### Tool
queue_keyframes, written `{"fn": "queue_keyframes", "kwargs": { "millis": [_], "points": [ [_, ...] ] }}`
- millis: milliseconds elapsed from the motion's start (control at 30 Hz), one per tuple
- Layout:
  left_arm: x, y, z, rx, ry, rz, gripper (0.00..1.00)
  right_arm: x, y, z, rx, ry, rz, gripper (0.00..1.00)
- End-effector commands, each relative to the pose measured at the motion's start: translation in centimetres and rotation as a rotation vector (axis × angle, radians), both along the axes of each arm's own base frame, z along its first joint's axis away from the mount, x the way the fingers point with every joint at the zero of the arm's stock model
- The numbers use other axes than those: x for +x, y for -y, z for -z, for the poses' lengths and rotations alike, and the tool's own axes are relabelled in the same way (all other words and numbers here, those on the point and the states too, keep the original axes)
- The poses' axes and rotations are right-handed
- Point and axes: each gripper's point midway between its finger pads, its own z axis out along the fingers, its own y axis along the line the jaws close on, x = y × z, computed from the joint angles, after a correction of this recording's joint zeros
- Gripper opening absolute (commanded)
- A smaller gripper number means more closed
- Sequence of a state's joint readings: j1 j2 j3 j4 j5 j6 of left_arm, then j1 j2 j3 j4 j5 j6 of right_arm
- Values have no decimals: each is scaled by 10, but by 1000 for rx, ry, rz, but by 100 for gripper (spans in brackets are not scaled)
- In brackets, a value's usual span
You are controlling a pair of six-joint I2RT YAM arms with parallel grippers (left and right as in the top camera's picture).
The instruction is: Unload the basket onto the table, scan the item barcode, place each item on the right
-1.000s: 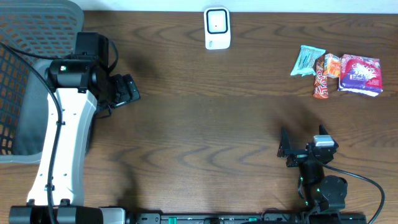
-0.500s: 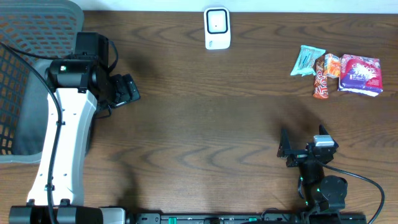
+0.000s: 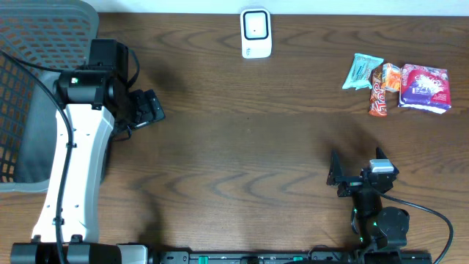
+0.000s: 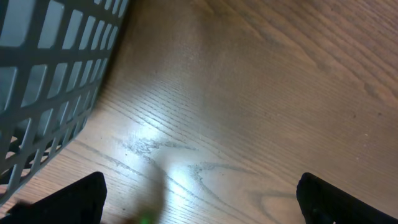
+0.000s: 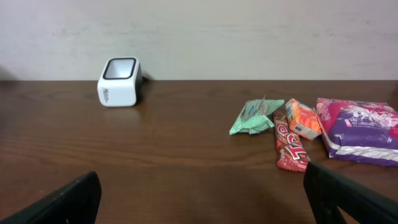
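The white barcode scanner stands at the table's far edge, its dark window showing in the right wrist view. Several snack items lie at the far right: a mint-green packet, an orange packet, a red bar and a purple packet. My right gripper is open and empty near the front edge, well short of the items. My left gripper is open over bare wood beside the basket.
A grey mesh basket fills the far left corner, close to the left arm. A pale wall rises behind the table's far edge. Dark wood stretches between the two arms.
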State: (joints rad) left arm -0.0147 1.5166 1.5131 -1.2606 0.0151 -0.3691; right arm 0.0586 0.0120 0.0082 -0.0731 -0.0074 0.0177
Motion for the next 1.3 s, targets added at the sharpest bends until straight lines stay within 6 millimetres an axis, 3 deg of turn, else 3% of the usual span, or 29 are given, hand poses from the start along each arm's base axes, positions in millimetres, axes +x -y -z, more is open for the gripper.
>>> {"fn": "queue_keyframes", "kwargs": {
  "millis": [0,267,500,733,933,1267],
  "points": [
    [-5,-6,-4,11,10,-61,98,0,0,1,11,0,0,99],
    [-24,-6,-3,9,34,-64,98,0,0,1,11,0,0,99],
    [-39,-3,17,-3,142,-23,98,0,0,1,11,0,0,99],
    [-39,28,33,-109,362,192,98,0,0,1,11,0,0,99],
    [-48,29,47,-107,505,205,98,0,0,1,11,0,0,99],
    [-53,29,46,-76,836,224,98,0,0,1,11,0,0,99]
  ]
}}
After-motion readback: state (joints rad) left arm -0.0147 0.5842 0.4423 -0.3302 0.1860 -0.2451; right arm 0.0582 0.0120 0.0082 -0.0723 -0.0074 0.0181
